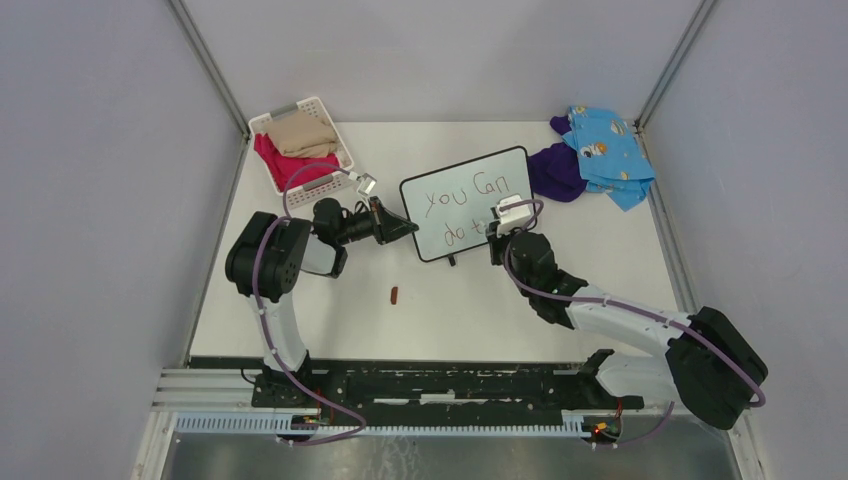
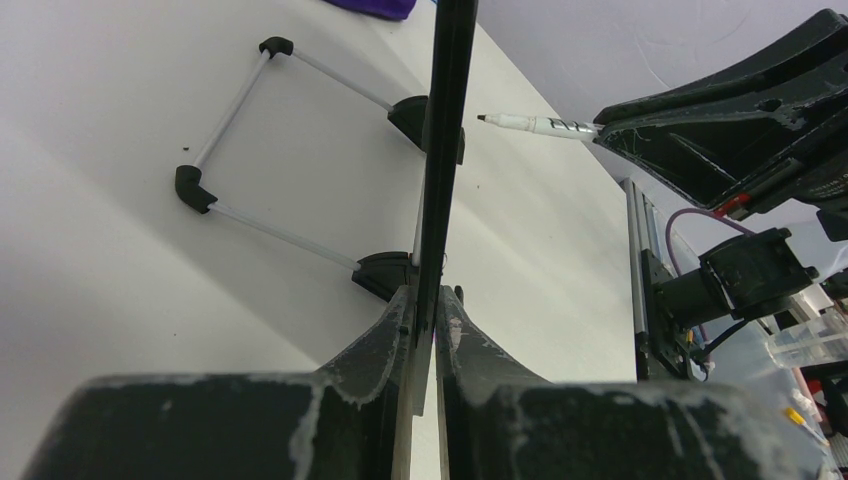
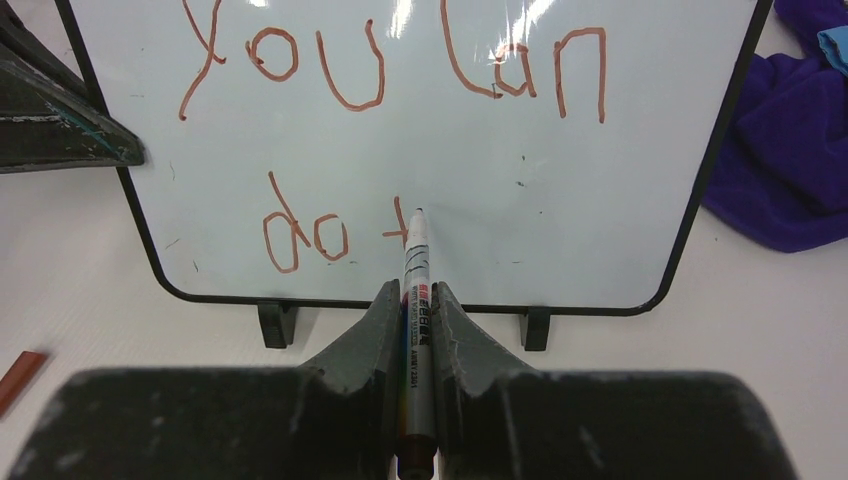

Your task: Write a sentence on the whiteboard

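The whiteboard stands tilted on black feet mid-table; its face fills the right wrist view, edge-on in the left wrist view. The sentence reads "you can" in brown-red strokes, with "do t" beneath. My left gripper is shut on the board's left edge. My right gripper is shut on a silver marker, whose tip is just short of the board near the "t".
A brown marker cap lies on the table in front of the board. A white basket of cloths sits back left. Purple and blue cloths lie right of the board.
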Robot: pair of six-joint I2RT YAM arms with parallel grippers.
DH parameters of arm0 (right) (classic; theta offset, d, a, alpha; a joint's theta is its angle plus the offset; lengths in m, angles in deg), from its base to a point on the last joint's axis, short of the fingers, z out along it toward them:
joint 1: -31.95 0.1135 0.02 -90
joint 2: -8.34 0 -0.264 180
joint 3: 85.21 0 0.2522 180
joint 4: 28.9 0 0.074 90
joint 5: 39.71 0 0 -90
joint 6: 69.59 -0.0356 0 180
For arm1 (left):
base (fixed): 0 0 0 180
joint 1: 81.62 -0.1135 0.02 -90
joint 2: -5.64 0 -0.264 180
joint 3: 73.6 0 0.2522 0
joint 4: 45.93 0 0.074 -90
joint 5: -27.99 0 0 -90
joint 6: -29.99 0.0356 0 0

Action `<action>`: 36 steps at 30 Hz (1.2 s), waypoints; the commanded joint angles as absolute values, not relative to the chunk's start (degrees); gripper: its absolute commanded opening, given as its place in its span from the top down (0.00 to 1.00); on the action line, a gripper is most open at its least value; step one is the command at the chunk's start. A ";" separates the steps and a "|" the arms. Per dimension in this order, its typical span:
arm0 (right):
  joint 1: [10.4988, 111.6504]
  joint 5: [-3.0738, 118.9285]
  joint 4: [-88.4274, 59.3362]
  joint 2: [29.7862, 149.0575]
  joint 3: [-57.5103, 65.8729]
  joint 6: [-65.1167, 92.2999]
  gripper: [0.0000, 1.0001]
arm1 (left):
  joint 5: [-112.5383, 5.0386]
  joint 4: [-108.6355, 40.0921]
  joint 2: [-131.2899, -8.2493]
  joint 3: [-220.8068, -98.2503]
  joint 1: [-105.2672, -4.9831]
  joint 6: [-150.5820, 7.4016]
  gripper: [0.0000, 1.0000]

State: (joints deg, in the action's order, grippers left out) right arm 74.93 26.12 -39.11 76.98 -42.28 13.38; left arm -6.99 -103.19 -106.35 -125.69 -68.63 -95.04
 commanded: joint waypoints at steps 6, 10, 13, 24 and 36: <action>74.05 26.66 -43.29 78.19 -37.55 14.30 1.00 | -7.67 -96.68 -106.60 -125.44 -67.91 -92.44 0.88; 73.56 26.85 -43.49 79.16 -37.00 14.34 1.00 | -7.62 -96.68 -106.60 -125.47 -67.91 -92.53 0.88; 73.25 26.96 -43.44 79.85 -37.05 14.18 1.00 | -7.61 -96.68 -106.60 -125.47 -67.91 -92.53 0.88; 72.55 26.83 -43.18 80.91 -39.20 12.99 1.00 | -7.69 -96.59 -106.69 -125.44 -67.91 -92.53 0.88; 72.49 26.42 -43.00 79.06 -43.99 11.60 1.00 | -7.61 -96.42 -106.69 -125.52 -67.92 -92.53 0.88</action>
State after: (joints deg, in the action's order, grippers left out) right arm 72.81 26.50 -41.73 80.02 -42.35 12.72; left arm -6.96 -102.75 -106.28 -125.79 -68.52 -95.04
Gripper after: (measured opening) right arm 0.173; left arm 0.163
